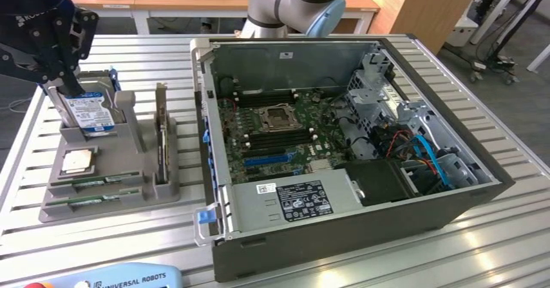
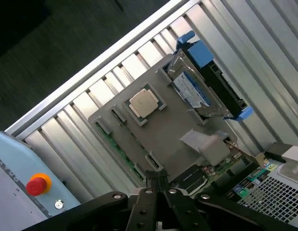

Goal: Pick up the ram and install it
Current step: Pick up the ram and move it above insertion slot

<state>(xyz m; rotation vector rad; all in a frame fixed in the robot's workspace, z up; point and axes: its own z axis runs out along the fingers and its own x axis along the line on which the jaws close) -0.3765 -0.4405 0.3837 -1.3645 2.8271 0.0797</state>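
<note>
Grey holder [image 1: 129,198]: carries an upright hard drive [image 1: 90,114], a silver processor [image 1: 77,161] and a thin card [image 1: 161,127] standing on edge.
Open PC case [image 1: 447,204]: just beside the holder, on the exterior view's right.
Room: slatted table [image 1: 26,236] bare around the holder; teach pendant [image 1: 112,278] at the near edge.
Ram [image 1: 86,183]: thin green stick in the holder's end slot, second ram [image 1: 86,201] alongside.
Claw [image 1: 62,82]: pinched together, empty, raised over the holder.

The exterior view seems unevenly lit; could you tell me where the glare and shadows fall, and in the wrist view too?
Exterior view: strong glare on the table at the front, the computer case darker inside. Wrist view: the table slats shine softly, the floor beyond is dark, the hand is in shadow.
</note>
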